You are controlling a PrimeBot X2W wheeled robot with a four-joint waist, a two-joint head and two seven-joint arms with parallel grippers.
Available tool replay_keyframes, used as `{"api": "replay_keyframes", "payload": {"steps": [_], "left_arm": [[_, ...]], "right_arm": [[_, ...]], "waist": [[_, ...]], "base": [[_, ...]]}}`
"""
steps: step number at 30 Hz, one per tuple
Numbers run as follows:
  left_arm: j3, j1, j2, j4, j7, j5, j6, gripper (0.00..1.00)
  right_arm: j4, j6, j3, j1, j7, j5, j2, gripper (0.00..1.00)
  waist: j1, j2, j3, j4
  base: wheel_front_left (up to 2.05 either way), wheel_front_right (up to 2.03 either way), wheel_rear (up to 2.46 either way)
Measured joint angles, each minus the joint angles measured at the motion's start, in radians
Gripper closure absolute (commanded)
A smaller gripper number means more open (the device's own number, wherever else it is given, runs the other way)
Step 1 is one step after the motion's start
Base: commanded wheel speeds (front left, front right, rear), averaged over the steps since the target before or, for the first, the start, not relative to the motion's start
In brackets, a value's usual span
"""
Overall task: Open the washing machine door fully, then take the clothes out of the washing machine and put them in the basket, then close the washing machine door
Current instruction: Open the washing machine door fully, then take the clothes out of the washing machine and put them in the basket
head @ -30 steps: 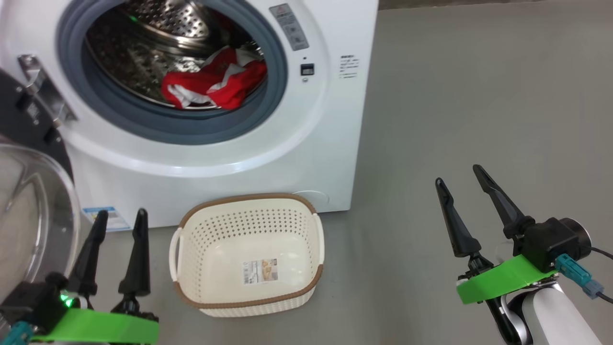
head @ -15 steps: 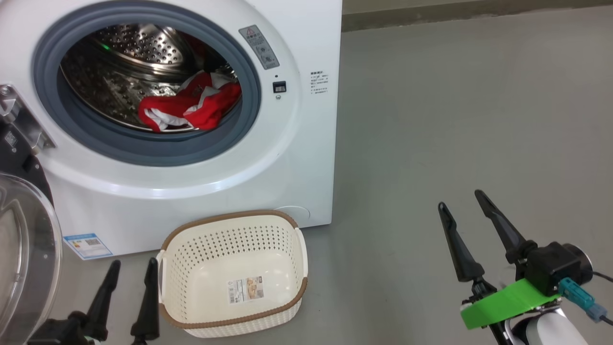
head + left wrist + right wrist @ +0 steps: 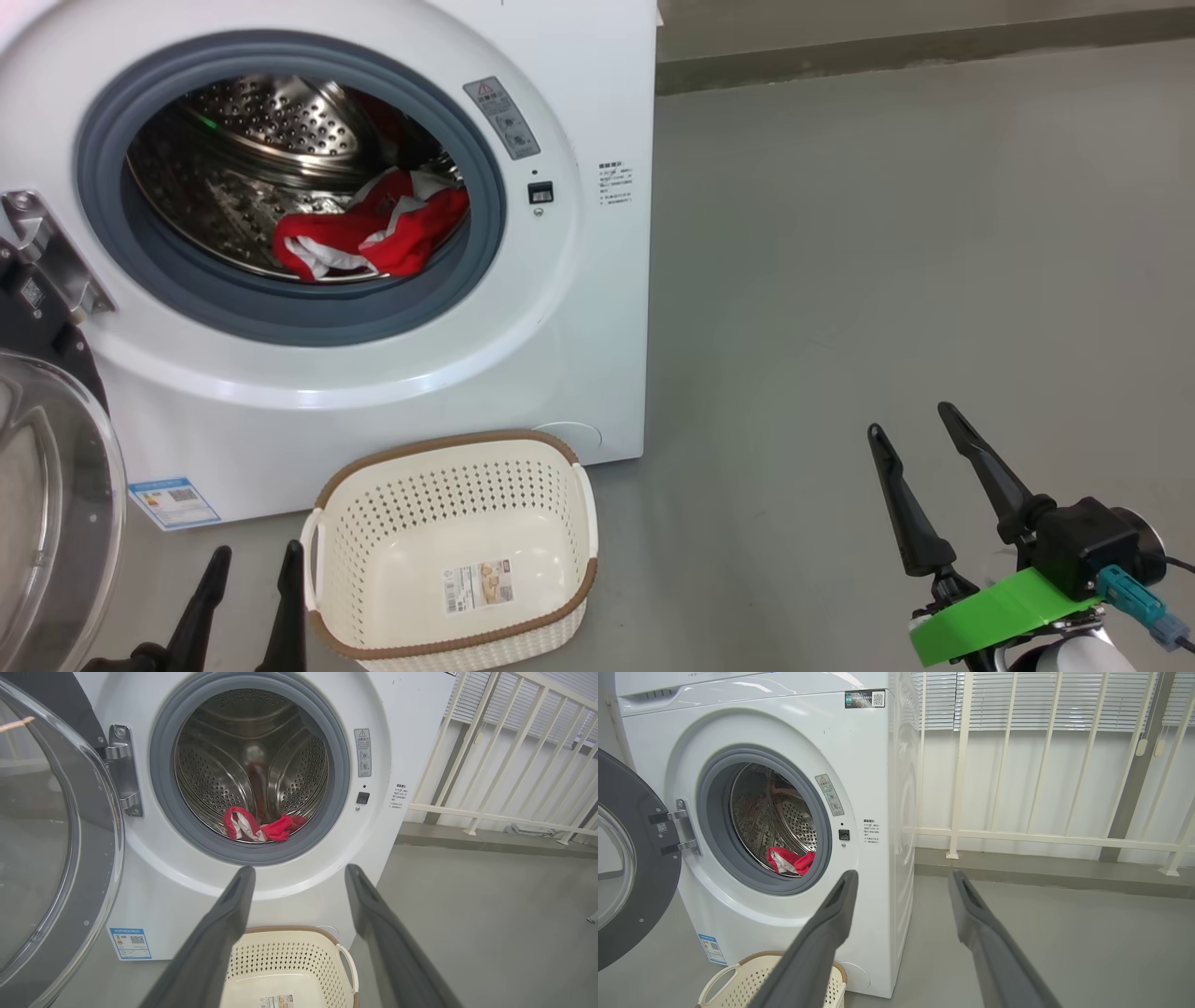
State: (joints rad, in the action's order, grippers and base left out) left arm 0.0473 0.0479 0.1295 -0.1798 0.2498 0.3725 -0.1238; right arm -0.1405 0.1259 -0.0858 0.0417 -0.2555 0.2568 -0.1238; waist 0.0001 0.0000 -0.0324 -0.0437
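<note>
Red clothes (image 3: 369,238) in drum (image 3: 271,121); L gripper (image 3: 257,555), R gripper (image 3: 910,422) spread, empty. Thin pinch = you drop short of basket (image 3: 439,443).

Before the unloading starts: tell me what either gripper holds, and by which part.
Nothing. Left gripper and right gripper are open and empty; the clothes lie in the drum.

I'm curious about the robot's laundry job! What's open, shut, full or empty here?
washing machine door: open wide
washing machine: not emptied yet
clothes: red heap, inside the washing machine
basket: no clothes in it
left pincer: open, holding nothing
right pincer: open, holding nothing
</note>
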Motion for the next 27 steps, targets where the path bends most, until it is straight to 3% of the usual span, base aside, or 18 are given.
{"api": "replay_keyframes", "payload": {"steps": [17,27], "left_arm": [[0.009,0.015,0.000,-0.056,0.000,-0.055,0.000,0.00],[0.019,0.015,-0.003,-0.057,0.000,-0.065,0.012,0.00]], "right_arm": [[-0.005,0.000,0.007,-0.002,0.000,0.000,0.000,0.00],[-0.006,0.000,0.004,-0.021,0.000,0.000,-0.001,0.00]], "waist": [[0.0000,0.0000,-0.010,0.005],[0.0000,0.0000,-0.013,0.008]], "base": [[0.01,-0.02,0.00],[0.82,-0.82,0.00]]}}
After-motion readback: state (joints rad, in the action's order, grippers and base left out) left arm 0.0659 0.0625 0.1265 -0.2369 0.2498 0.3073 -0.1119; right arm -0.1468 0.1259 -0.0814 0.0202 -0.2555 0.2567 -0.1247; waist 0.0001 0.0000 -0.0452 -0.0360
